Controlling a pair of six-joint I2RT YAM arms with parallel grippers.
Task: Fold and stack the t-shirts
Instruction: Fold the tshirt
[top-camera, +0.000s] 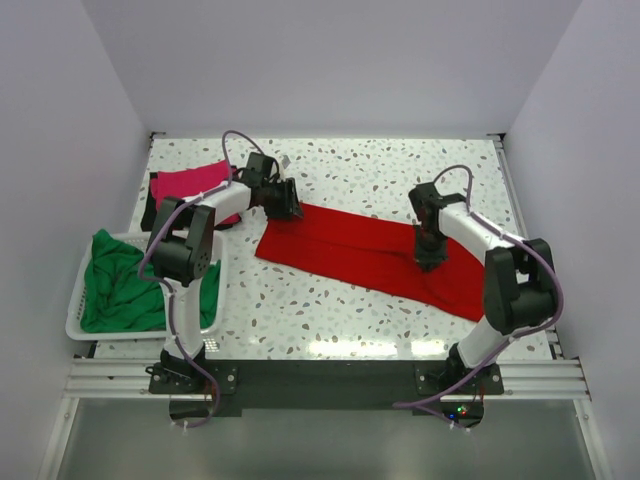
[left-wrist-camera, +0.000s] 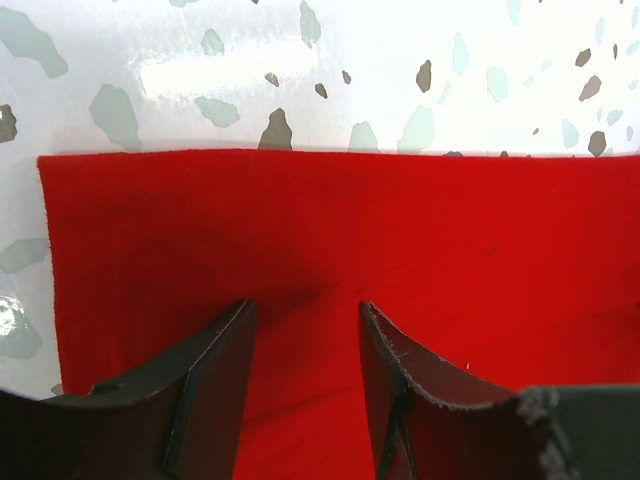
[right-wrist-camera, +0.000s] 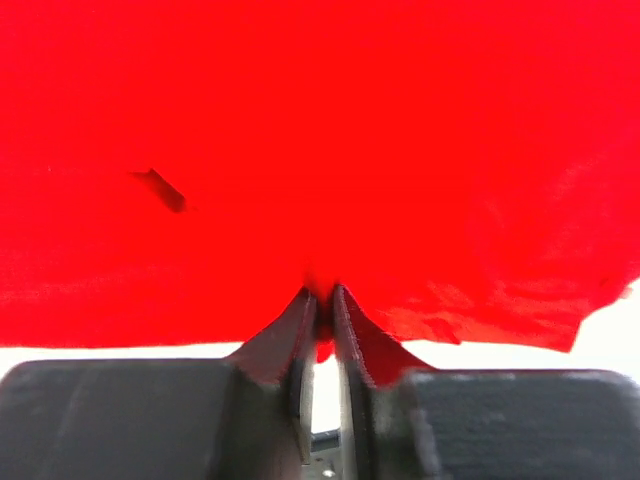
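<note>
Left arm: elbow raised, forearm reaching forward and inward. Left gripper (top-camera: 285, 200) angled down, jaws standing apart. Right arm: bent inward, wrist dropped. Right gripper (top-camera: 430, 258) pointing down, jaws almost together, pinching the red t-shirt (right-wrist-camera: 300, 120).

My left tool (top-camera: 286, 206) sits on the far-left end of the red t-shirt (top-camera: 365, 255), my right tool (top-camera: 430, 259) nearer its right end. A green t-shirt (top-camera: 120, 285) fills the basket (top-camera: 74, 300).

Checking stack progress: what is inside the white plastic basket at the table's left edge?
Only a crumpled green cloth t-shirt shows inside the white plastic basket. Anything beneath it, and the basket floor, is covered.
</note>
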